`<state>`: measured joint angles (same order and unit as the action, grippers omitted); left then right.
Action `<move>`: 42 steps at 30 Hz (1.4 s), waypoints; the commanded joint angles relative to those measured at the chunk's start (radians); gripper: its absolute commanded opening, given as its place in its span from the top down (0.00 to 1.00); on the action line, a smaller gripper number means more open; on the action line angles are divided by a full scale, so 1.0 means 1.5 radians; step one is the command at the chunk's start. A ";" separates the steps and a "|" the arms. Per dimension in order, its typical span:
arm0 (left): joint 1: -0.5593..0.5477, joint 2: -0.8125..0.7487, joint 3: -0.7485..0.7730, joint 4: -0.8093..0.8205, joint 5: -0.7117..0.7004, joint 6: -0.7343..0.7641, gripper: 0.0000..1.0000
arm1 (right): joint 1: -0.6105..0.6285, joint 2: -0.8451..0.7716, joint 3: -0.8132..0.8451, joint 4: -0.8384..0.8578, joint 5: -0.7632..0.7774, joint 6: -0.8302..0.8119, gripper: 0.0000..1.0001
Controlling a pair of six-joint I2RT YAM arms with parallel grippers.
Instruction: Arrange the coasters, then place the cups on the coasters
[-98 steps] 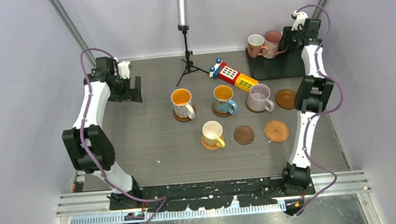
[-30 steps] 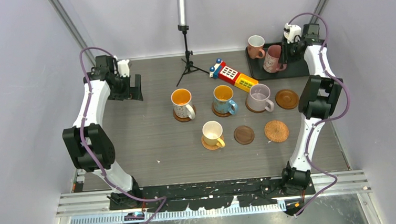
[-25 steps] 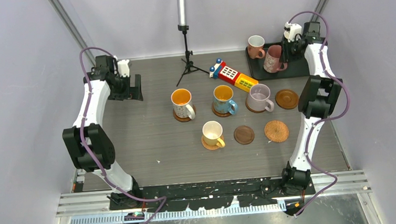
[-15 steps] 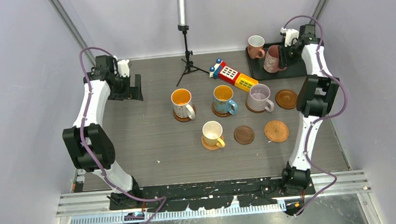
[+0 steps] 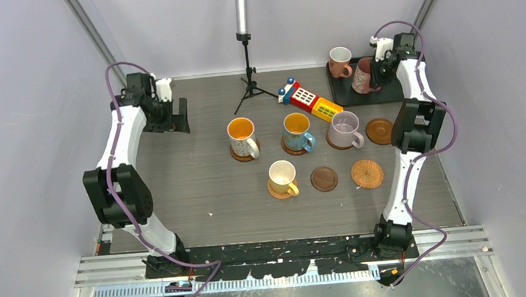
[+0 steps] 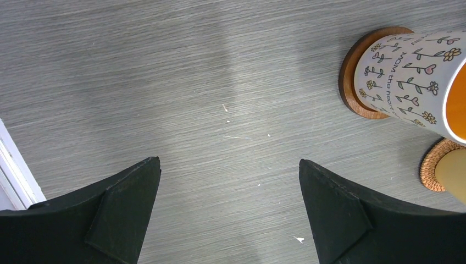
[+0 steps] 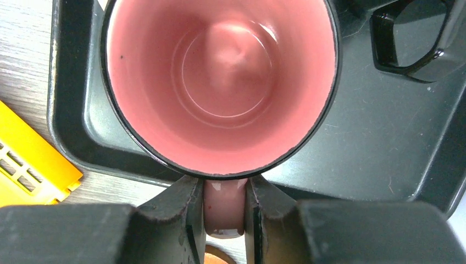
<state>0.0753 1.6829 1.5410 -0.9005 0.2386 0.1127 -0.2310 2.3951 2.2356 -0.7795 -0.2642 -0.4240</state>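
Only the right wrist view shows the grip: the right end effector (image 7: 224, 214) pinches the handle of a glossy pink cup (image 7: 220, 82) with a thin dark rim, over the smooth black tray (image 7: 357, 154). We cannot tell whether the cup rests on the tray. A yellow toy block (image 7: 27, 165) lies just beside the tray. The top view places this tray at the far right corner of the grey, wood-grained table (image 5: 200, 188), with a second pink cup (image 5: 340, 60) at the tray's far left corner. That view alone shows three bare coasters toward the right edge: a dark coaster (image 5: 324, 178), a woven coaster (image 5: 367, 173) and a brown coaster (image 5: 379, 130). The left wrist view shows the left end effector (image 6: 231, 220) spread wide above bare table near the far left corner. A white flowered cup (image 6: 412, 82) stands on a wooden coaster (image 6: 351, 82) nearby. About three seconds earlier the two pink cups stood side by side, and now they are apart; the left arm has not moved.
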 commanded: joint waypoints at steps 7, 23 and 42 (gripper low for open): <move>0.003 -0.021 0.011 0.000 0.036 0.008 0.00 | -0.002 -0.157 -0.109 0.158 -0.052 -0.004 1.00; 0.000 -0.039 -0.001 0.034 0.089 0.008 0.00 | -0.084 -0.332 -0.267 0.255 -0.278 0.032 1.00; -0.029 -0.033 0.016 0.022 0.100 0.016 0.00 | -0.213 -0.496 -0.502 0.048 -0.447 -0.356 1.00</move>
<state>0.0414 1.6695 1.5383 -0.8803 0.3676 0.1322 -0.5392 1.7340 1.4746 -0.6502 -0.8150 -0.7311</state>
